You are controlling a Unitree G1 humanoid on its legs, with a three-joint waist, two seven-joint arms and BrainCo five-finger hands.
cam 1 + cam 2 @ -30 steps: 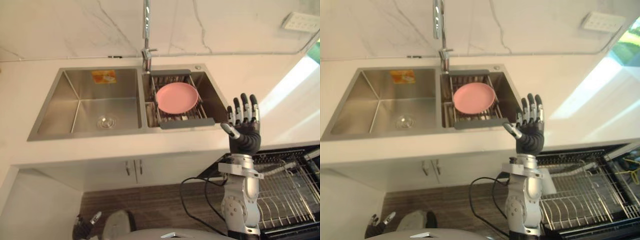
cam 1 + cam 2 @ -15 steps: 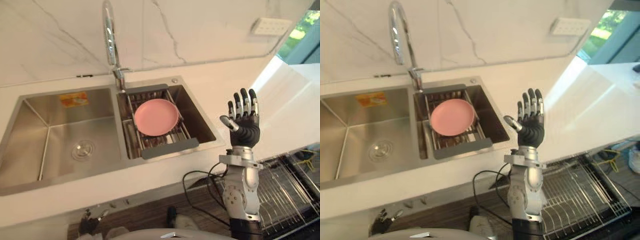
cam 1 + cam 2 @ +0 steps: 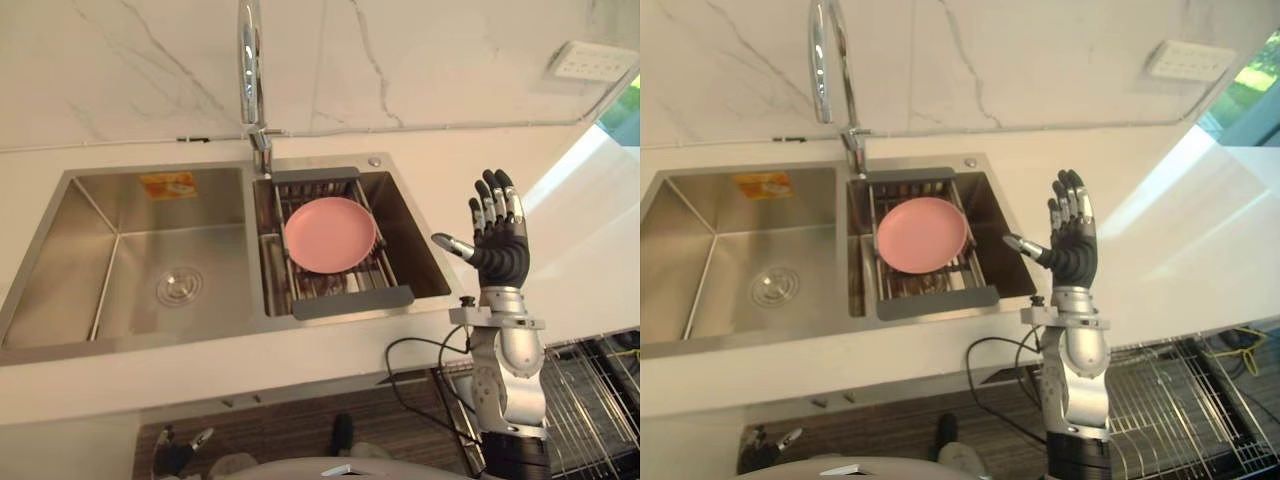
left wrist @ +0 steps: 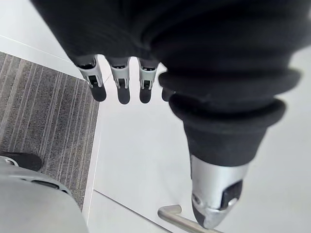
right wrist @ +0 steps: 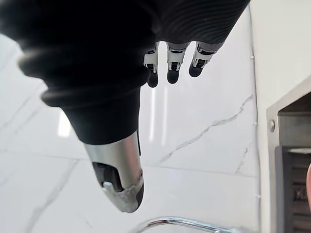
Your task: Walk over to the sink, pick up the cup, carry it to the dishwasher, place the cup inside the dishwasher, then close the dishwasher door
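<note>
The right hand [image 3: 497, 245] is being held upright beside the sink [image 3: 120, 270], fingers straight and spread, nothing in them. The left hand [image 4: 120, 87] is being hung low above the floor [image 4: 48, 121], fingers relaxed and empty. A pink plate [image 3: 330, 234] is being borne by the rack [image 3: 350, 300] across the sink's right basin, with the dishwasher basket [image 3: 600, 395] lying open at lower right.

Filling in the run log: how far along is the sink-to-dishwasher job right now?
Done: the robot stands at the stainless steel double sink. In hand: nothing; the right hand is raised open beside the right basin, and the left hand hangs open. Left: the rest. The sink holds a round pink plate, not a cup, on its grey rack; pickup, loading the wire dishwasher rack and closing up remain.
</note>
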